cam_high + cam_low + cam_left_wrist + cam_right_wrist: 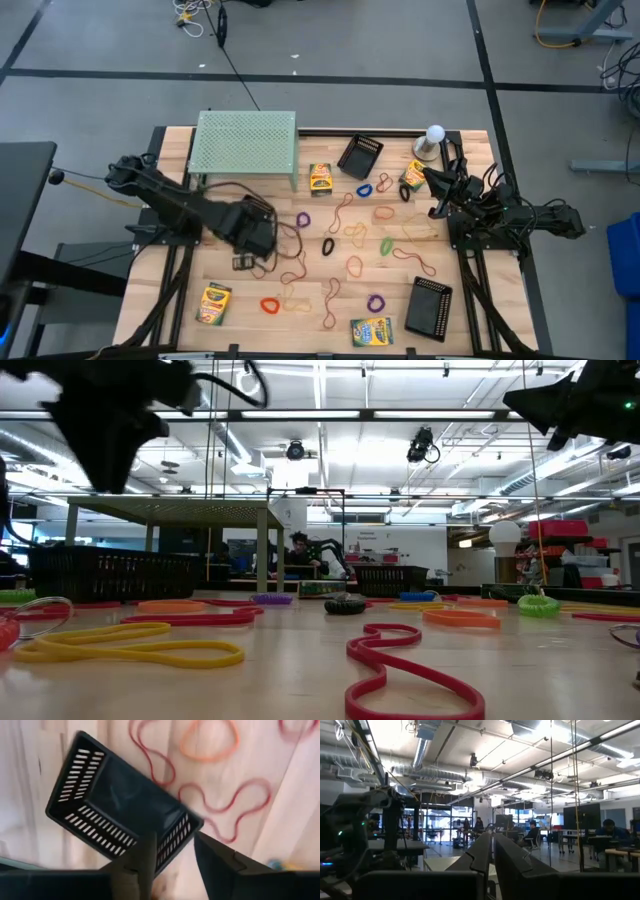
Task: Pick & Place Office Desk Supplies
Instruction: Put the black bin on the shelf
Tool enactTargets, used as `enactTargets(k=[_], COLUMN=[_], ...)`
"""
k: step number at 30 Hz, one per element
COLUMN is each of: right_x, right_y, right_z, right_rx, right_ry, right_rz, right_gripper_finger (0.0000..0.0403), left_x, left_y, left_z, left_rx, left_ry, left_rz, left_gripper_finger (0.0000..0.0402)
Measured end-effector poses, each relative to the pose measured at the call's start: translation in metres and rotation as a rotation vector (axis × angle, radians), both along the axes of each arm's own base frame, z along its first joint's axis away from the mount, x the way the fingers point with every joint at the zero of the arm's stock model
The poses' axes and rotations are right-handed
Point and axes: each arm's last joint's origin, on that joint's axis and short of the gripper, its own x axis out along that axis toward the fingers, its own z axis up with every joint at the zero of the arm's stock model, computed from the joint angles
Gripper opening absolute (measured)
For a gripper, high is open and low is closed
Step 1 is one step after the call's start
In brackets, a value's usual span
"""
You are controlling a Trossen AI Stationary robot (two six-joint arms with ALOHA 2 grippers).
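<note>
The left gripper [172,860] stands parted astride a black mesh tray's [120,800] wall. Rubber bands [352,232] lie scattered across the tabletop [470,310], unsorted. The right gripper [492,851], narrow and empty, waits raised at the far right.

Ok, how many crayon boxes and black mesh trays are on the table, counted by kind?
crayon boxes: 4
mesh trays: 3
Total: 7

**Desk supplies scattered on the wooden table**

Thin rubber bands [355,232] in many colours lie loose across the middle. Four yellow-and-green crayon boxes [215,304] lie flat, apart. One black mesh tray [360,156] sits tilted at the far side, another [430,307] at the near right, a third [120,802] beside red bands.
</note>
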Motion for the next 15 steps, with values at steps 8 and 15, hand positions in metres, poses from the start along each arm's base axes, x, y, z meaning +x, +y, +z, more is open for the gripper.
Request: enactTargets(k=[8, 15], right_x=[0.006, 0.016], right_y=[0.0, 0.0], right_z=[-0.013, -0.023], right_rx=[0.067, 0.084], right_ry=[0.126, 0.24], right_rz=[0.052, 0.055], right_gripper_finger=[0.0024, 0.0008], left_x=[-0.042, -0.066], left_y=[0.007, 0.027], left_z=[0.003, 0.007], left_rx=[-0.099, -0.097], left_ry=[-0.158, -0.454], left_rz=[-0.004, 0.099], left_gripper_finger=[0.0008, 0.0019])
